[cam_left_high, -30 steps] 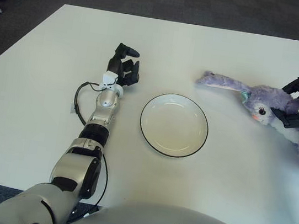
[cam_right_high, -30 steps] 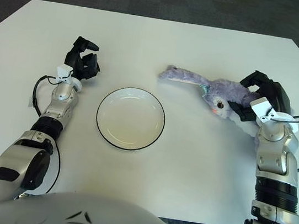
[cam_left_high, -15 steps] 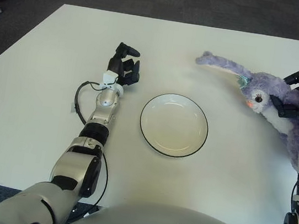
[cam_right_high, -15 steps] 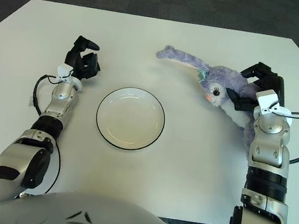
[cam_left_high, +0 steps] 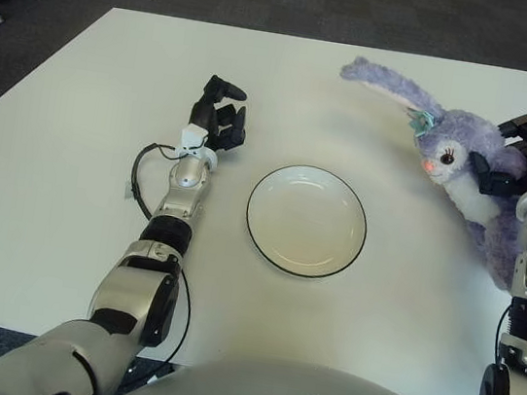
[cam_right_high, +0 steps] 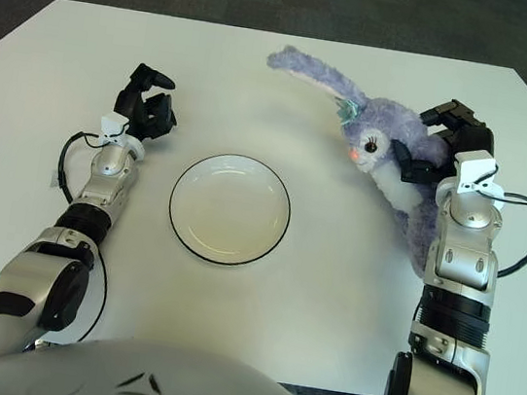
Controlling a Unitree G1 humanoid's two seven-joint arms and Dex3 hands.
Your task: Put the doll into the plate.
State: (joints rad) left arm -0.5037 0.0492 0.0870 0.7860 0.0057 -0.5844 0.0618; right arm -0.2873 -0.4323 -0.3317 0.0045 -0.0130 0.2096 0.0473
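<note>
meanwhile the plate [cam_left_high: 306, 220] holds nothing; right hand [cam_right_high: 445, 144] grips the doll [cam_right_high: 389, 142] beside it.

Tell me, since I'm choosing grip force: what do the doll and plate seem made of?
The doll, held in the right hand, looks like soft purple plush: fuzzy pile, floppy ear. The plate looks hard and glossy, likely glazed ceramic or melamine: smooth white with a dark rim.

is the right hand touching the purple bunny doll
Touching. In the right eye view the right hand has its black fingers wrapped around the doll, holding it to the right of the plate.
</note>
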